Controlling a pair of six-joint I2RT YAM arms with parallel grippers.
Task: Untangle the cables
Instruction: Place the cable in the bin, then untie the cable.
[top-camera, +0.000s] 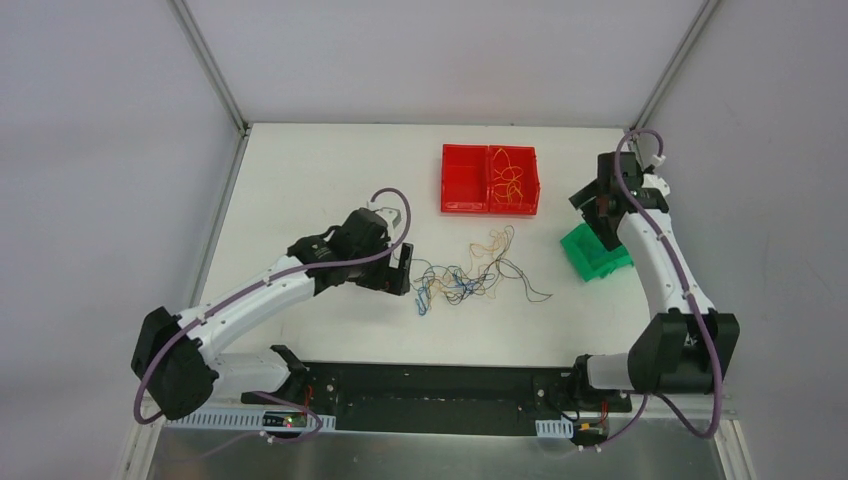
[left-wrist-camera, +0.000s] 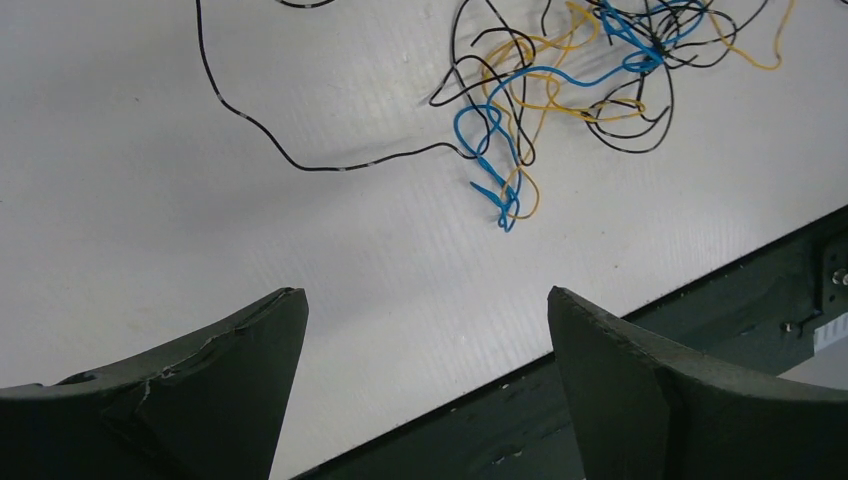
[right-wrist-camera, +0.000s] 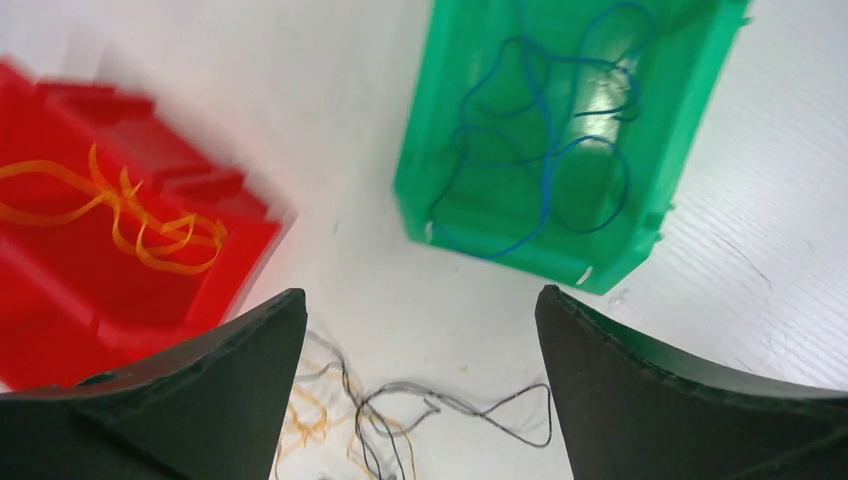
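A loose tangle of thin cables (top-camera: 470, 275), yellow, blue and black, lies mid-table. In the left wrist view the tangle (left-wrist-camera: 560, 90) is ahead of the fingers, with a long black strand (left-wrist-camera: 300, 165) trailing left. My left gripper (top-camera: 400, 268) is open and empty, just left of the tangle; it also shows in the left wrist view (left-wrist-camera: 425, 300). My right gripper (top-camera: 598, 208) is open and empty above the green bin (top-camera: 592, 252). In the right wrist view the gripper (right-wrist-camera: 420, 300) is open, with black and yellow strands (right-wrist-camera: 440, 410) between its fingers below.
A red two-compartment bin (top-camera: 490, 178) stands at the back, with yellow cables (top-camera: 510, 180) in its right half. The green bin (right-wrist-camera: 560, 130) holds blue cables (right-wrist-camera: 540, 140). A black rail (top-camera: 430, 385) runs along the near table edge.
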